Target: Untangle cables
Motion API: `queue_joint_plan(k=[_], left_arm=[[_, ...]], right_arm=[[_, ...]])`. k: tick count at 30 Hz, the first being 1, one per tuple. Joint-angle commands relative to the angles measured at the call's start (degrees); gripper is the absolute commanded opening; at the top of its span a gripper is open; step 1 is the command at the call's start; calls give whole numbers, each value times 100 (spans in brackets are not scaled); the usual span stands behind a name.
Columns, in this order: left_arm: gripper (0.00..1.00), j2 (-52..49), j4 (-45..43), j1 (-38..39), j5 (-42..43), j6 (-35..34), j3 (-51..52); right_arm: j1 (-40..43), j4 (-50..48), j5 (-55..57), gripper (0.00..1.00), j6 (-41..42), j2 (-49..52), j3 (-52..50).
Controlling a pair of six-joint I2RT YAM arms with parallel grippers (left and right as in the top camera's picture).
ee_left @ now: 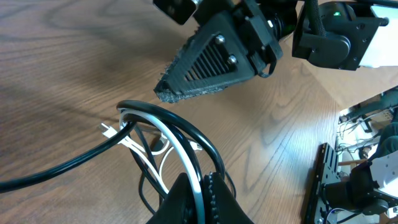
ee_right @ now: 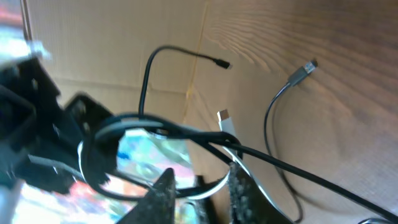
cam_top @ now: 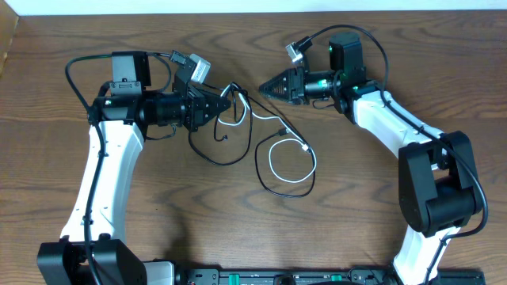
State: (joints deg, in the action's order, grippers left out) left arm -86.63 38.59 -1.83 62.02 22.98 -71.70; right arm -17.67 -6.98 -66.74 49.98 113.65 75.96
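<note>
Step in hand: looks like the start of pulling the knot apart. One side gripped, the other side not yet taken.
Left claw: pressed together, pinching the white cord and a black cord side by side.
Knot: just in front of the left claw, between the two claws, where the cords cross in a raised loop.
Right claw: tips a little apart, very near the knot. Cords run across the gap, but none looks pinched.
Next move: probably shut the right claw on one cord only, then pull gently away from the left claw. Grabbing both cords would tighten the knot.
Where the cables lie: middle of the surface, with loose loops trailing off from the knot.
Look of the cables: thin and bendy, one white and the others black, with small plug ends lying free.
</note>
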Motion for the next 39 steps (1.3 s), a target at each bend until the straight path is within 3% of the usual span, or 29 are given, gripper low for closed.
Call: queue_joint_plan(k=[1, 4, 6, 8, 13, 25, 39], left_arm=[[8, 85, -2, 4, 181, 184, -83], [8, 85, -2, 4, 181, 177, -83], [8, 85, -9, 4, 179, 9, -83], [8, 85, -24, 4, 177, -247, -83], [8, 81, -55, 4, 179, -1080, -83], [8, 81, -184, 157, -269, -1252, -83], [8, 81, -697, 407, -273, -1757, -83]], right_arm=[[-79, -13, 234, 21, 1473, 4, 70], [-164, -13, 227, 20, 1963, 4, 70], [-223, -13, 214, 25, 2358, 4, 70], [-271, -13, 238, 39, 2671, 4, 70], [-361, -15, 579, 43, 3147, 4, 70], [-544, -1062, 470, 41, 4446, 4, 70], [-717, -1126, 597, 30, 4618, 4, 70]])
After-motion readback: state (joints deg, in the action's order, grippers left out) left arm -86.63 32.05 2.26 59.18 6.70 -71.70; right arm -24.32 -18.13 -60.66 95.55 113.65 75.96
